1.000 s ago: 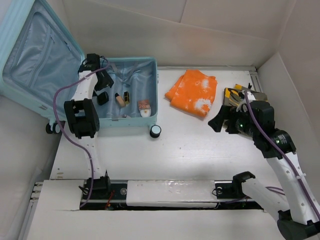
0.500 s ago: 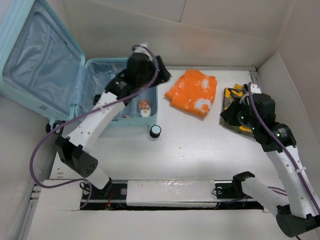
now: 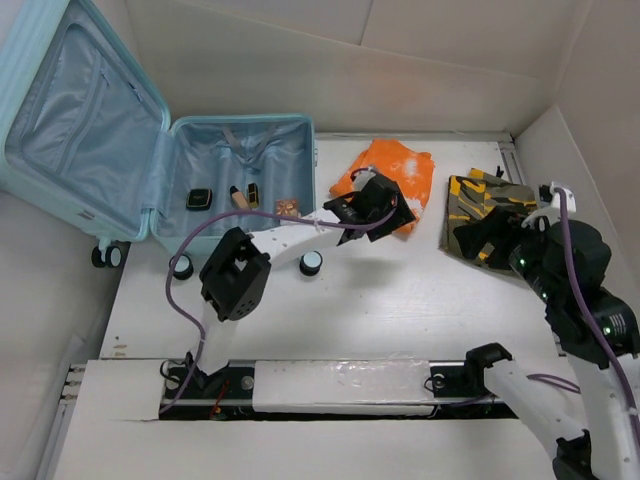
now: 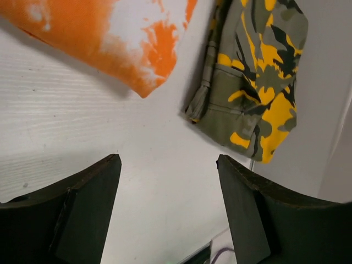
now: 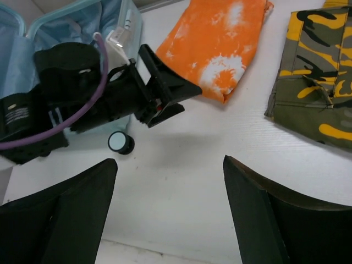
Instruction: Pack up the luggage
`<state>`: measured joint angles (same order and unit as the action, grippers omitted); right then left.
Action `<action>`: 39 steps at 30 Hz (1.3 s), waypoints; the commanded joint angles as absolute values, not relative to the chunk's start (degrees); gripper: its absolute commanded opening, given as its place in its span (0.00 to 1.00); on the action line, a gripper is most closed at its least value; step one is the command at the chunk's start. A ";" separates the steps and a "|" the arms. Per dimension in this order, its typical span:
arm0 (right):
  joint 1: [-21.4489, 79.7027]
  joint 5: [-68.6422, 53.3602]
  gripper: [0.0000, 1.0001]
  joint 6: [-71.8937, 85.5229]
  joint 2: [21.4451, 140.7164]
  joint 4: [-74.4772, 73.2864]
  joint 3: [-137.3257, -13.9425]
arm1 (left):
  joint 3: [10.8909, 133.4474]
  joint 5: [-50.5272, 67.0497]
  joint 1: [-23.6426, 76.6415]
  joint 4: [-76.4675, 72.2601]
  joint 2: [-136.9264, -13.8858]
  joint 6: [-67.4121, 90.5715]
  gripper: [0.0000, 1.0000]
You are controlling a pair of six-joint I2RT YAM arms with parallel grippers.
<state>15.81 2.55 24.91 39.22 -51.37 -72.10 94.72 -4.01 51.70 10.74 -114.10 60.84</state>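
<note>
Your left arm has swung out of the luggage (image 3: pixel 85 120) within the last second. It now stretches low and to the right across the table (image 3: pixel 400 300), with its elbow just in front of the luggage. The left claw (image 4: pixel 168 165) hangs over the near edge of the orange tie-dye cloth (image 3: pixel 408 165) with its jaws spread and nothing between them. Your right arm has shifted slightly to the right. The right claw (image 5: pixel 169 165) is raised above the table, also spread wide and holding nothing.

You will find the luggage at the far left corner of the table. Its base lies flat, and its lid is propped open beyond the left edge. The top view cuts off the lid's far and left sides. A few small items (image 3: pixel 199 198) lie along the near end of the base, too small to name. Two black-and-white wheels (image 3: pixel 311 263) sit at the base's near corners.

From above, the left claw hides the near corner of the orange tie-dye cloth. The right claw covers part of the camouflage garment (image 3: pixel 480 195), which lies by the right edge. The frame crops the lower part of your right arm. A purple cable (image 3: pixel 190 245) loops along the left arm. A white label (image 5: pixel 17 113) on that arm's black housing carries print too small to read.
</note>
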 commanded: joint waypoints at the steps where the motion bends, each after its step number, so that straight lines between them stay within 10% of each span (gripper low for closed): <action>1: 15.56 -0.68 0.84 25.05 35.52 -54.75 -71.81 | 93.43 -5.89 50.10 3.36 -114.51 73.28 0.68; 14: 19.42 -8.88 0.88 23.74 27.33 -56.43 -65.74 | 89.03 -12.55 48.69 9.39 -121.90 93.42 0.72; 39: 25.75 -0.62 0.90 20.74 23.29 -64.69 -75.23 | 119.62 -19.60 45.88 33.93 -143.35 105.03 0.68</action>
<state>25.15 -3.16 21.82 23.83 -63.57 -73.21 120.14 -14.66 47.11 25.96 -140.77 101.45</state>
